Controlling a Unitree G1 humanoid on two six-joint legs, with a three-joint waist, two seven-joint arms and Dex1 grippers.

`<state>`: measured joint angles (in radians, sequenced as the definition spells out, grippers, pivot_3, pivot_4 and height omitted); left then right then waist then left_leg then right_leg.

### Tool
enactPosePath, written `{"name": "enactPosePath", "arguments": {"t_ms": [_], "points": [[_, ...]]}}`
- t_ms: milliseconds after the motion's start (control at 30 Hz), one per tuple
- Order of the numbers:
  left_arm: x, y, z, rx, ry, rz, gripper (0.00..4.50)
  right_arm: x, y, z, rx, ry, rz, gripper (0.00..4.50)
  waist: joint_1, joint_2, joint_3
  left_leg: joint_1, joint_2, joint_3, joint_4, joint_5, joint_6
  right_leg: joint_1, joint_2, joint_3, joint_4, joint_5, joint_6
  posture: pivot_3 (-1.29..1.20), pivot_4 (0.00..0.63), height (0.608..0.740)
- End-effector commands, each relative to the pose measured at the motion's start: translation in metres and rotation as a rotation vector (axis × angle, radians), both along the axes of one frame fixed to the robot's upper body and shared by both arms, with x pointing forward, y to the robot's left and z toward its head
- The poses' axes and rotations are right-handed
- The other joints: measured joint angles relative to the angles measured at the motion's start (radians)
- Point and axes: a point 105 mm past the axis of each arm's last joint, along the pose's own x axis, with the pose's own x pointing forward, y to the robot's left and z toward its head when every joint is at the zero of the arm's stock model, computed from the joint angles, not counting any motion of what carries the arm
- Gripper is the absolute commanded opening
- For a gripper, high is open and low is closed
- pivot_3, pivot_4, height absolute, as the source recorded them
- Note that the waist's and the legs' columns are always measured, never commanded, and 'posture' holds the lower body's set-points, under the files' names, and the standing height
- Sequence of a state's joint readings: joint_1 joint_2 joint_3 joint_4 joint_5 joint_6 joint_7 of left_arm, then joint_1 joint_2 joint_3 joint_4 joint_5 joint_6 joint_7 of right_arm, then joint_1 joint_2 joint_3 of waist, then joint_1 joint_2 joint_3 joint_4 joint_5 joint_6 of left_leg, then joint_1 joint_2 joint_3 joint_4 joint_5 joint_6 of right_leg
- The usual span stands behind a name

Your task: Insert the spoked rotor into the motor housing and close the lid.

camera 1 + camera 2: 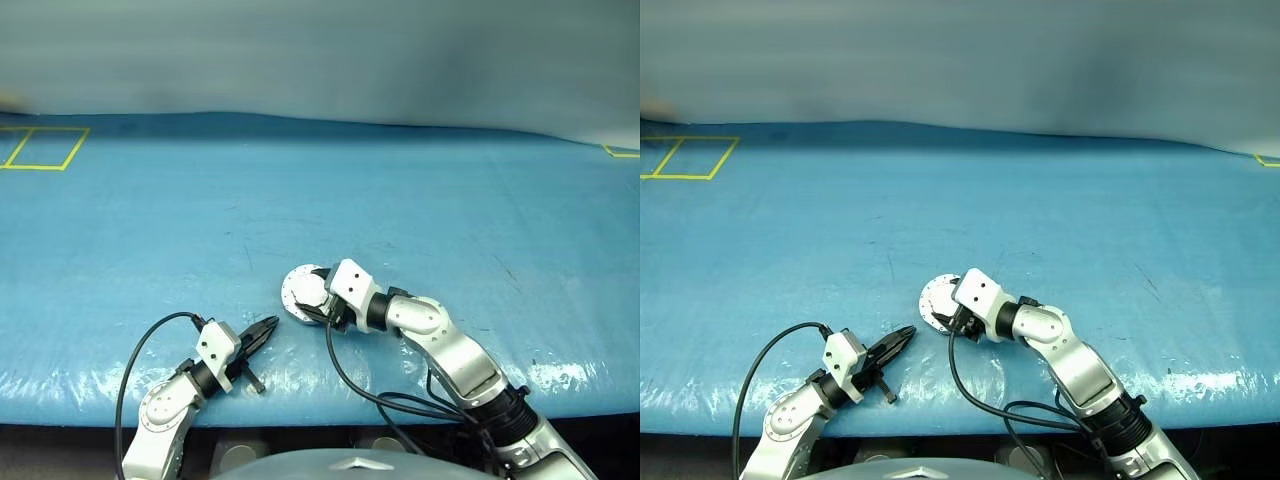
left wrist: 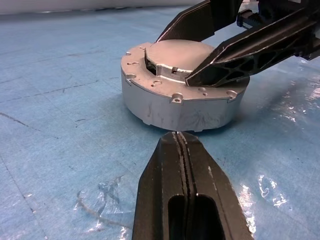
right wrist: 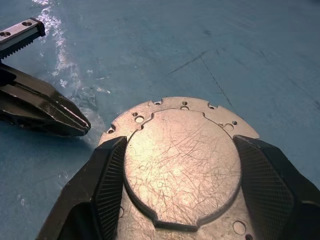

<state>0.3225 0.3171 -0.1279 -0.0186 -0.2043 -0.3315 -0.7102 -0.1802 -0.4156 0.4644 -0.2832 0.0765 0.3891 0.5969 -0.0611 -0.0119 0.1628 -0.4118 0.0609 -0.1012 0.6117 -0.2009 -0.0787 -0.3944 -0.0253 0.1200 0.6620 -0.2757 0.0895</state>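
From the head views, the motor housing (image 1: 303,292) sits on the blue table (image 1: 420,210) near its front edge, about midway along it. The right gripper (image 1: 318,305) reaches in from the right with its wrist bent toward the housing and the forearm slanting back to the front edge. The left gripper (image 1: 262,332) lies low, just beside the housing, pointing at it.

In the left wrist view its jaws are pressed together, empty, the tips close to the housing's side wall but apart.

In the right wrist view the right fingers (image 3: 107,187) stand spread either side of the lid (image 3: 182,167), which looks seated flat. To finish well, I'd press evenly and not drag the housing sideways.
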Motion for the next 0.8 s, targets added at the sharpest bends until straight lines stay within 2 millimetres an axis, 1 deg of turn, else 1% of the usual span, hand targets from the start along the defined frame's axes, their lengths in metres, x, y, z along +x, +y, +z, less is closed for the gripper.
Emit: {"name": "enactPosePath", "arguments": {"t_ms": [33,100,200,267,433,500,567,667,733,767,800], "points": [[-0.004,-0.004,0.000,-0.002,0.005,-0.020,0.00,-0.008,-0.006,-0.029,-0.100,0.068,0.011,3.03,0.000,0.000,0.000,0.000,0.000,0.000,0.000,0.000,0.000,0.000,0.000,0.000,0.000,0.000,0.000,0.00,0.150,0.740],[-0.004,-0.005,0.000,-0.002,0.003,-0.023,0.00,-0.007,-0.009,-0.034,-0.129,0.087,-0.010,3.03,0.000,0.000,-0.002,0.000,0.000,0.000,0.000,0.000,0.000,0.000,0.000,0.000,0.000,0.000,0.000,0.00,0.150,0.740],[-0.005,-0.005,0.000,-0.001,0.002,-0.026,0.00,-0.001,-0.021,-0.049,-0.215,0.163,-0.106,3.03,0.000,0.001,-0.006,0.000,0.000,0.000,0.000,0.000,0.000,0.000,0.000,0.000,0.000,0.000,0.000,0.00,0.150,0.740],[-0.005,-0.006,0.000,-0.001,0.001,-0.027,0.00,0.001,-0.025,-0.054,-0.251,0.193,-0.136,3.03,0.000,0.000,-0.010,0.002,0.000,0.000,0.000,0.000,0.000,0.000,0.000,0.000,0.000,0.000,0.000,0.00,0.150,0.740],[-0.002,-0.003,0.001,-0.010,0.002,0.002,0.00,-0.005,-0.021,-0.055,-0.184,0.335,-0.176,3.03,0.002,-0.001,-0.018,0.006,0.000,0.001,0.001,-0.001,-0.001,0.004,-0.001,0.001,0.000,0.000,0.000,0.00,0.150,0.740],[0.003,0.004,0.002,-0.033,0.008,0.040,0.00,-0.006,-0.017,-0.053,-0.151,0.370,-0.188,3.03,0.002,-0.001,-0.019,0.006,0.000,0.001,0.001,-0.003,-0.005,0.004,-0.001,0.001,0.000,0.000,0.000,0.00,0.150,0.740],[0.009,0.013,0.005,-0.064,0.013,0.092,0.00,-0.006,-0.014,-0.049,-0.121,0.380,-0.188,3.03,0.002,-0.001,-0.020,0.006,0.000,0.002,0.001,-0.003,-0.004,0.003,-0.001,0.001,0.000,0.000,0.000,0.00,0.150,0.740],[0.023,0.036,0.002,-0.100,0.052,0.179,0.00,-0.006,-0.010,-0.043,-0.061,0.415,-0.198,3.03,0.001,-0.001,-0.020,0.006,0.000,0.001,0.000,-0.001,-0.002,0.003,-0.001,0.001,0.000,0.000,-0.001,0.00,0.150,0.740],[0.029,0.045,0.004,-0.120,0.056,0.192,0.00,-0.005,-0.010,-0.042,-0.062,0.405,-0.201,3.03,0.001,0.000,-0.020,0.006,0.000,0.001,0.000,-0.001,-0.002,0.002,-0.001,0.001,0.000,0.000,-0.001,0.00,0.150,0.740],[0.032,0.029,0.024,-0.132,0.024,0.174,0.00,-0.004,-0.011,-0.042,-0.069,0.401,-0.204,3.03,0.000,0.000,-0.020,0.006,0.000,0.001,0.000,-0.001,-0.002,0.002,0.000,0.001,0.000,0.000,-0.001,0.00,0.150,0.740],[0.034,0.016,0.040,-0.141,0.002,0.162,0.00,-0.003,-0.012,-0.043,-0.075,0.398,-0.207,3.03,-0.001,0.000,-0.021,0.005,0.000,0.001,0.000,-0.002,-0.002,0.002,0.000,0.001,0.000,-0.001,-0.001,0.00,0.150,0.740]]}}
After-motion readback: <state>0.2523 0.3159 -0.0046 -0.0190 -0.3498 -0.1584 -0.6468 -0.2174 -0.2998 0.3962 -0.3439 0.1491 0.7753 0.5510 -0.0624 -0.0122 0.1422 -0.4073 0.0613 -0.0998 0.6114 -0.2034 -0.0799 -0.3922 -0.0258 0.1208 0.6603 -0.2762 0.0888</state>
